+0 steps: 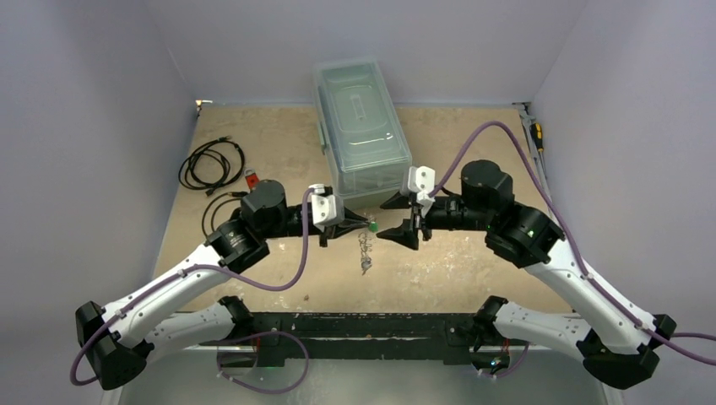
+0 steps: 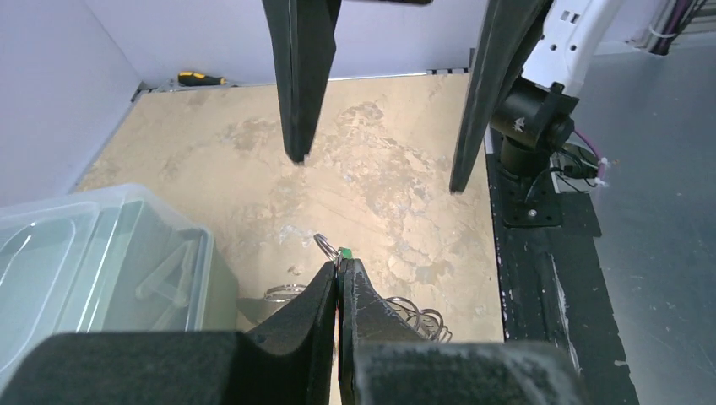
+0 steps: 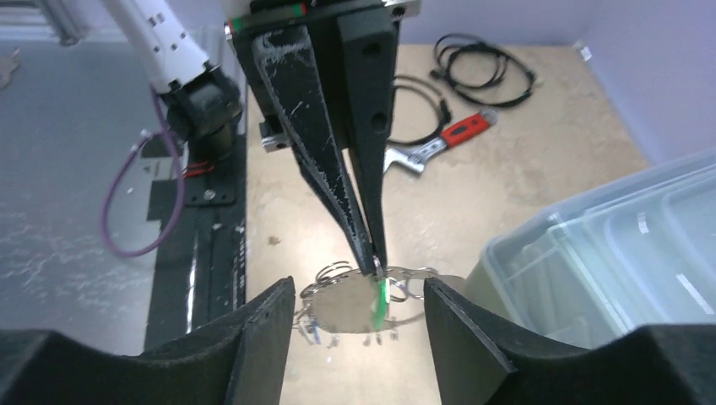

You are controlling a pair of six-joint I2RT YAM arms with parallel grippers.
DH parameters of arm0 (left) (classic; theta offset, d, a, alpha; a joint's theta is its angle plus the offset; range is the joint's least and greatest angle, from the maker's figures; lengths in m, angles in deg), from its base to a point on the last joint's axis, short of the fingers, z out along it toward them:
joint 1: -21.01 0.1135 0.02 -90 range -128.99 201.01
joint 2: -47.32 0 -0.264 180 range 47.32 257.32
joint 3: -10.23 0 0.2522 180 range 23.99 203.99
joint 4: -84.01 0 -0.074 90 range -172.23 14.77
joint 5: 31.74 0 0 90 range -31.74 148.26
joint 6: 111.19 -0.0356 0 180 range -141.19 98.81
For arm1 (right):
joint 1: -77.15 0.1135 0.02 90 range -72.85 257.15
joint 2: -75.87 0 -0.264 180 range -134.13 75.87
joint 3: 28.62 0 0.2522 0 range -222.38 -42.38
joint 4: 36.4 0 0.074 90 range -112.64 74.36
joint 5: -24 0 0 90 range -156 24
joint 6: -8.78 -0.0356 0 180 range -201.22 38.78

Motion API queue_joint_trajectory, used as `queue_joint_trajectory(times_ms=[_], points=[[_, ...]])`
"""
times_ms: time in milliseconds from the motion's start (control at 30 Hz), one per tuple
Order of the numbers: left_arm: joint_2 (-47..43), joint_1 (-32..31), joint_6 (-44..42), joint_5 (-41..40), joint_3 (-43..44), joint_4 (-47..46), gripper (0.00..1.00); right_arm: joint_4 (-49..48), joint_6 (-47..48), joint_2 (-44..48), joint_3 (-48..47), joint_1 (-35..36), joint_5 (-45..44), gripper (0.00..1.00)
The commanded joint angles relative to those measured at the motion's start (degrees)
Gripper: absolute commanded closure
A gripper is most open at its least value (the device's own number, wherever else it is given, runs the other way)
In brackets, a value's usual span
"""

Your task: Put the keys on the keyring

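left gripper (image 2: pixel 339 268) clenched on green key (image 2: pixel 345 251), keyring (image 3: pixel 338 305) hanging from it in mid-air | right gripper (image 1: pixel 380 219) spread wide, tips facing the key | both forearms level, elbows bent outward | clear bin (image 1: pixel 361 126) close behind, toward far edge | open tabletop (image 1: pixel 439 278) toward near edge

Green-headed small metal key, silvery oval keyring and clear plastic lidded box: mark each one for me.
Green-headed key (image 2: pixel 344 251): left wrist view, on its green plastic head.
Silvery oval keyring (image 3: pixel 338 308): right wrist view, on its flat crescent band.
Clear plastic box (image 1: pixel 361 126): top external view, on its lid.
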Motion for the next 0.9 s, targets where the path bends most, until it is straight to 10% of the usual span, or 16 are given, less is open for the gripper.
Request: queue_joint_trajectory(times_ms=[0, 867], points=[[-2.85, 0.85, 2.22, -2.56, -1.21, -7.39, 1.00, -7.10, -1.91, 3.03, 1.29, 0.13, -4.01, 0.38], [-14.22, 0.92, 15.39, -15.66, -12.00, -26.19, 1.00, -52.00, -19.75, 21.29, 29.85, 0.13, -17.89, 0.22]])
